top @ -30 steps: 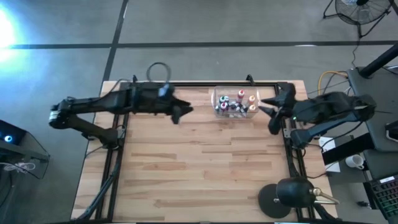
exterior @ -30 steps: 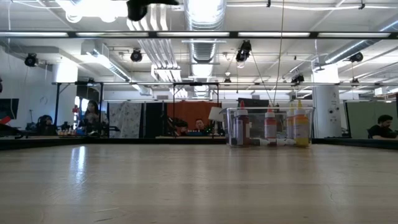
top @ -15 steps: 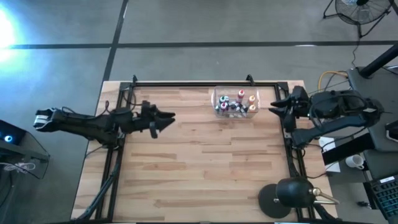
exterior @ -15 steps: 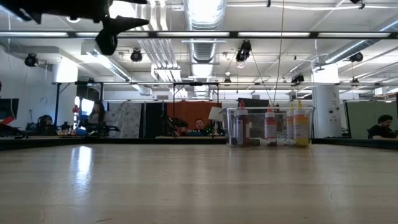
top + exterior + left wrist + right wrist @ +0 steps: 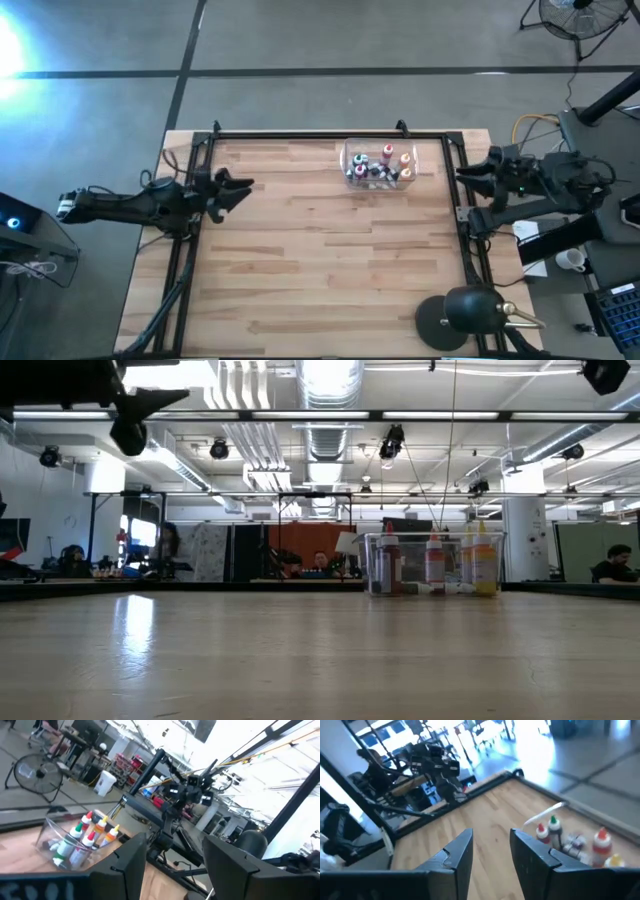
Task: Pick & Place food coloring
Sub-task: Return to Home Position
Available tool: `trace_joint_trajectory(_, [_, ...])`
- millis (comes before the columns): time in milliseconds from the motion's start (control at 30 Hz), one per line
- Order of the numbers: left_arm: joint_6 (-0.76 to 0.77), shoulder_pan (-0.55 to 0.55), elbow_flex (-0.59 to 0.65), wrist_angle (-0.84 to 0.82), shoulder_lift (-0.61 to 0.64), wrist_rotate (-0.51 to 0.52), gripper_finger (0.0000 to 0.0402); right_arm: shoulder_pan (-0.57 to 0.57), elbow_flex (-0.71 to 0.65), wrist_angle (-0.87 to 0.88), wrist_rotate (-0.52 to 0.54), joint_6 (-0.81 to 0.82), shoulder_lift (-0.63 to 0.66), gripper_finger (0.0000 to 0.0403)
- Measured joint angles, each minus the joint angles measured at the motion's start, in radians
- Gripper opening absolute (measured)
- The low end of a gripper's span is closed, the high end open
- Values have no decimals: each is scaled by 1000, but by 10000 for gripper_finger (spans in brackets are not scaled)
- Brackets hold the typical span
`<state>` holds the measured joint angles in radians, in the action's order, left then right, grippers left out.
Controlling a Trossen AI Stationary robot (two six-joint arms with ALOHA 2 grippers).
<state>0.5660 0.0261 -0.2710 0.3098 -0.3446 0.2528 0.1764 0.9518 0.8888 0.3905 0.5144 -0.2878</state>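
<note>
The food coloring bottles (image 5: 380, 165), with red, orange, green and whitish caps, are inside a clear plastic box (image 5: 352, 152) at the table's far middle. Most stand upright and a few lie on the box floor (image 5: 440, 588). My left gripper (image 5: 243, 190) hangs open above the table's left edge, pointing toward the box and well short of it. My right gripper (image 5: 468, 175) is open at the table's right edge, also pointing toward the box. Nothing is between either pair of fingers (image 5: 127, 865) (image 5: 457, 855). Both wrist views show the bottles (image 5: 82, 837) (image 5: 552, 832) ahead.
A black frame rail (image 5: 330, 135) runs along the table's far edge and down both sides. A black lamp base (image 5: 470, 315) stands at the near right corner. Bare wooden tabletop (image 5: 320, 260) spreads in front of the box. People sit at desks beyond the table (image 5: 320, 563).
My left gripper has drawn back from beside the box toward the table's left edge and has sunk lower. My right gripper has drawn back from the box toward the right edge. Both stayed open. The box and bottles have not moved.
</note>
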Motion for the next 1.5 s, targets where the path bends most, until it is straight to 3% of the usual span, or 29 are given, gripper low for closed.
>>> trace_joint_trajectory(200, [-4,0,-3,-179,131,1,167,0,-94,-75,104,-222,151,123])
trace_joint_trajectory(500, [5,0,8,-222,159,0,167,-1,-153,-62,133,-236,287,123])
trace_joint_trajectory(800, [7,0,47,-230,165,0,167,0,-102,-33,133,-234,272,123])
trace_joint_trajectory(1033, [9,-1,263,-204,274,-1,167,0,-109,-30,133,-235,286,123])
trace_joint_trajectory(1100, [7,-7,253,-277,297,-18,167,0,-109,-31,133,-235,286,123])
trace_joint_trajectory(1233, [4,-9,262,-195,318,-90,167,0,-109,-32,133,-235,283,123])
trace_joint_trajectory(1500, [11,-91,262,-250,344,-96,167,0,-109,-32,133,-235,284,123])
